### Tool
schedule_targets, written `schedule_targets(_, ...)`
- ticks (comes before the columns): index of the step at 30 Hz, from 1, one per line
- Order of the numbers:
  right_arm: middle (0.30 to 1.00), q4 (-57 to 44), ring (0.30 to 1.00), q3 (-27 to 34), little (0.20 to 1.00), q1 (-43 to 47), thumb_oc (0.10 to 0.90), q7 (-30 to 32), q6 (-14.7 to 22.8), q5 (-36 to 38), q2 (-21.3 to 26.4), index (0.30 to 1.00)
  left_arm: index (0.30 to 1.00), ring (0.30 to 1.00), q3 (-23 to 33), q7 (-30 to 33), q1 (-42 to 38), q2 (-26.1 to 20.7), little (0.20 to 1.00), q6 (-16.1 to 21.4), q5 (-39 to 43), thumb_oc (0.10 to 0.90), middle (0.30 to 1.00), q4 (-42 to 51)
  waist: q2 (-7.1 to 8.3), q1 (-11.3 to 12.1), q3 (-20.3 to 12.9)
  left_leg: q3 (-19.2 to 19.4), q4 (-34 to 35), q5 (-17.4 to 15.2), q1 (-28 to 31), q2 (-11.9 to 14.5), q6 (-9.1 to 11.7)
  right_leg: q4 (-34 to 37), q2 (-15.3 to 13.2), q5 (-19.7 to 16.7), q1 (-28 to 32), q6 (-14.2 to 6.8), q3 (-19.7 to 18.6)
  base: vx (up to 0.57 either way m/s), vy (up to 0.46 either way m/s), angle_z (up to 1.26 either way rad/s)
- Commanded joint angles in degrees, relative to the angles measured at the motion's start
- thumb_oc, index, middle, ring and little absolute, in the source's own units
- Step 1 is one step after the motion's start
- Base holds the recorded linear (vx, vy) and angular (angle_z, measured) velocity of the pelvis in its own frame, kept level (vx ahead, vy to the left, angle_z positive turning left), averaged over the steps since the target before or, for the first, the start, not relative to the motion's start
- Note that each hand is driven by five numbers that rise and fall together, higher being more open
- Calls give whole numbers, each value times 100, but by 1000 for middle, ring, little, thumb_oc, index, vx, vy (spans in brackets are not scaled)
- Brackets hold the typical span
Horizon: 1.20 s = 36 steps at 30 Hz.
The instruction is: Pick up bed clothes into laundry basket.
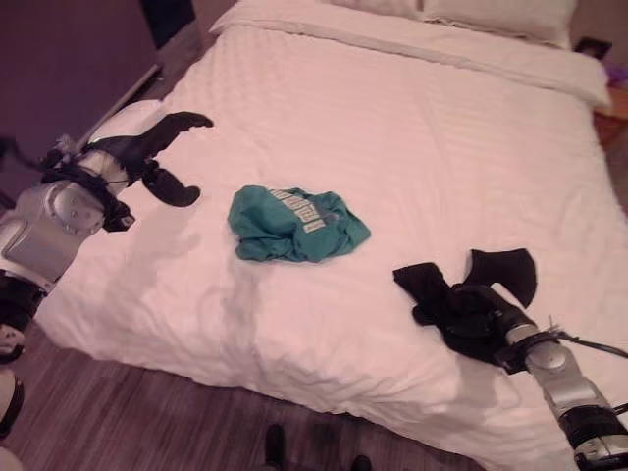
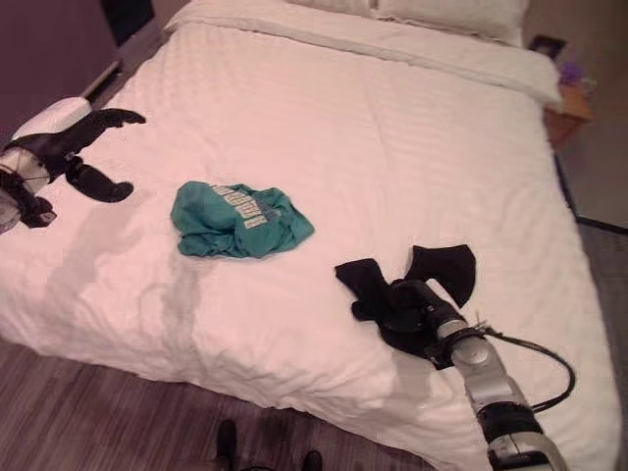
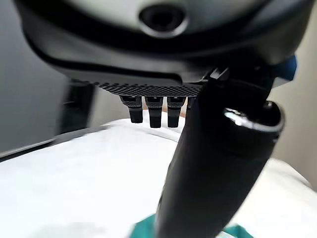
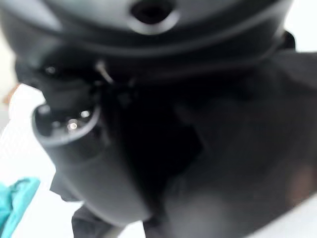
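Note:
A crumpled teal garment [image 1: 294, 224] lies in the middle of the white bed [image 1: 412, 128]. To its right, near the bed's front edge, lies a black garment [image 1: 505, 273] spread in two lobes. My right hand [image 1: 471, 319] rests on it, dark against the dark cloth [image 4: 257, 148]. My left hand [image 1: 137, 152] hovers open above the bed's left edge, fingers straight and thumb [image 3: 218, 163] apart, about a hand's length left of the teal garment [image 3: 143, 230]. It holds nothing.
White pillows [image 1: 500, 15] lie at the head of the bed. Wooden floor [image 1: 147, 412] runs along the front and left sides. A small nightstand [image 2: 569, 98] stands at the far right.

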State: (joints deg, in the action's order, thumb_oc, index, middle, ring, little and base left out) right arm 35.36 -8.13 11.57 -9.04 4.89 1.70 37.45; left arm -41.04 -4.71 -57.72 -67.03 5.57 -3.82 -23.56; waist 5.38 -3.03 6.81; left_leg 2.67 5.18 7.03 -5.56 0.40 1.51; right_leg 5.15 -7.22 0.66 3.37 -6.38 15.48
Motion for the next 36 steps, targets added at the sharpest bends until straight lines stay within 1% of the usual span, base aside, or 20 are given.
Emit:
schedule_targets(1, 300, 559, 300, -740, 300, -1337, 400, -445, -346, -565, 212, 300, 900, 900, 213, 536, -1162, 289, 900, 165, -855, 800, 900, -486, -458, -38, 202, 266, -18, -371, 459, 275, 346, -15, -123, -604, -317, -508, -48, -17, 11, -17)
schedule_targets(2, 300, 608, 300, -714, 300, -1439, 400, -411, -333, -570, 105, 300, 900, 900, -116, 644, -1453, 411, 900, 105, -1331, 800, 900, -554, -393, -70, 228, 289, -18, -379, 442, 277, 341, -15, -111, -616, -351, -510, -80, -29, 8, -9)
schedule_targets(4, 300, 755, 300, -703, 300, -1568, 400, -265, -267, -559, -45, 300, 900, 900, -456, 752, -1607, 740, 900, -2, -2001, 800, 900, -829, -292, -174, 296, 334, -18, -385, 405, 302, 326, -15, -85, -659, -432, -515, -162, -30, 9, -6)
schedule_targets(6, 300, 757, 300, -696, 300, -1574, 400, -261, -265, -559, -58, 300, 900, 900, -486, 759, -1634, 756, 900, 2, -2003, 800, 900, -849, -283, -160, 293, 338, -18, -385, 402, 302, 326, -15, -85, -660, -437, -515, -165, -26, 10, -7)
schedule_targets(7, 300, 754, 300, -633, 300, -1649, 400, -190, -249, -473, -125, 300, 900, 900, -580, 791, -1652, 944, 900, -63, -2231, 800, 900, -1140, -211, -243, 339, 385, -18, -386, 361, 321, 317, -15, -63, -697, -519, -517, -237, -44, 25, -16)
schedule_targets(9, 300, 733, 300, -575, 300, -1756, 400, -151, -223, -388, -184, 300, 900, 900, -689, 784, -1650, 1051, 900, -109, -2487, 800, 900, -1259, -136, -302, 376, 434, -18, -395, 337, 339, 311, -15, -46, -724, -574, -526, -290, -39, 27, -14)
schedule_targets(14, 300, 698, 300, -503, 300, -1992, 400, -117, -180, -331, -254, 300, 900, 900, -764, 799, -1629, 1247, 900, -158, -2714, 800, 900, -1496, 35, -369, 450, 504, -18, -402, 293, 365, 297, -15, -3, -772, -670, -523, -383, -22, 6, -10)
schedule_targets(17, 300, 754, 300, -627, 300, -1949, 400, -62, -100, -150, -211, 300, 900, 900, -1279, 977, -2020, 1415, 900, -123, -2887, 800, 900, -2220, 291, -542, 484, 561, -18, -392, 168, 447, 300, -15, 94, -878, -843, -547, -465, -53, -25, -4)
schedule_targets(19, 300, 724, 300, -642, 300, -1960, 400, -67, -95, -130, -209, 300, 900, 900, -1306, 991, -2040, 1439, 900, -126, -2852, 800, 900, -2342, 333, -556, 480, 574, -18, -390, 152, 458, 304, -15, 103, -892, -870, -549, -474, -5, -25, -5)
schedule_targets(20, 300, 724, 300, -687, 300, -1981, 400, -51, -90, -105, -231, 300, 900, 900, -1210, 983, -1926, 1469, 900, -136, -2678, 800, 900, -2562, 438, -589, 492, 598, -18, -379, 128, 501, 311, -15, 137, -916, -917, -552, -484, -5, -24, -4)
schedule_targets(21, 300, 725, 300, -691, 300, -1981, 400, -50, -90, -104, -228, 300, 900, 900, -1207, 987, -1921, 1470, 900, -133, -2677, 800, 900, -2568, 436, -590, 486, 600, -18, -379, 126, 502, 311, -15, 138, -917, -921, -551, -486, -9, -32, -4)
schedule_targets(23, 300, 802, 300, -771, 300, -1931, 400, -43, -87, -112, -248, 300, 900, 900, -1123, 942, -1735, 1582, 900, -120, -2574, 800, 900, -2867, 506, -625, 489, 630, -18, -368, 114, 537, 315, -15, 168, -938, -965, -545, -523, -3, -8, -6)
schedule_targets(24, 300, 740, 300, -797, 300, -1900, 400, -68, -96, -112, -254, 300, 900, 900, -866, 812, -1396, 1687, 900, -115, -2309, 800, 900, -3085, 548, -626, 535, 656, -18, -387, 146, 563, 321, -15, 198, -939, -976, -543, -561, -7, 1, -8)
schedule_targets(25, 300, 738, 300, -798, 300, -1901, 400, -69, -97, -111, -246, 300, 900, 900, -855, 814, -1386, 1687, 900, -114, -2311, 800, 900, -3084, 547, -635, 521, 655, -18, -365, 123, 555, 318, -15, 190, -953, -997, -541, -560, 9, -5, -15)
schedule_targets(26, 300, 713, 300, -869, 300, -1910, 400, -90, -106, -161, -259, 300, 300, 300, -701, 680, -1138, 1806, 300, -110, -2225, 400, 300, -3256, 595, -637, 510, 681, -18, -369, 121, 580, 323, -15, 205, -938, -1025, -528, -612, 5, -7, -17)
schedule_targets(30, 300, 462, 300, -865, 300, -1889, 400, -81, -112, -241, -166, 300, 300, 300, -548, 548, -738, 1969, 300, -131, -2256, 400, 300, -3260, 622, -630, 542, 678, -18, -377, 112, 590, 328, -15, 222, -917, -1060, -511, -643, 2, -2, -5)
schedule_targets(31, 300, 485, 300, -797, 300, -1806, 400, 3, -97, -242, -151, 300, 300, 300, -310, 514, -419, 2052, 300, -128, -2103, 400, 300, -3134, 630, -593, 585, 667, -18, -384, 119, 587, 325, -15, 221, -903, -1064, -501, -651, 0, 0, 0)
schedule_targets(34, 300, 389, 300, -692, 300, -1810, 400, 55, -99, -256, -102, 300, 300, 300, -46, 476, -124, 1960, 300, -110, -1879, 400, 300, -2838, 598, -543, 612, 661, -18, -394, 141, 585, 325, -15, 224, -879, -1043, -492, -638, -8, -7, -5)
schedule_targets(35, 300, 125, 300, -366, 300, -1851, 400, 126, -131, -206, -65, 300, 300, 300, 669, 507, 432, 1832, 300, -85, -1117, 400, 300, -2333, 538, -439, 661, 655, -18, -432, 220, 586, 327, -15, 225, -825, -970, -474, -621, -2, -1, -3)
schedule_targets(36, 300, 30, 300, -201, 300, -1882, 400, 140, -137, -145, -73, 300, 300, 300, 950, 511, 650, 1789, 300, -70, -815, 400, 300, -2134, 521, -413, 657, 647, -18, -414, 207, 569, 321, -15, 208, -826, -976, -466, -608, 8, 9, -9)
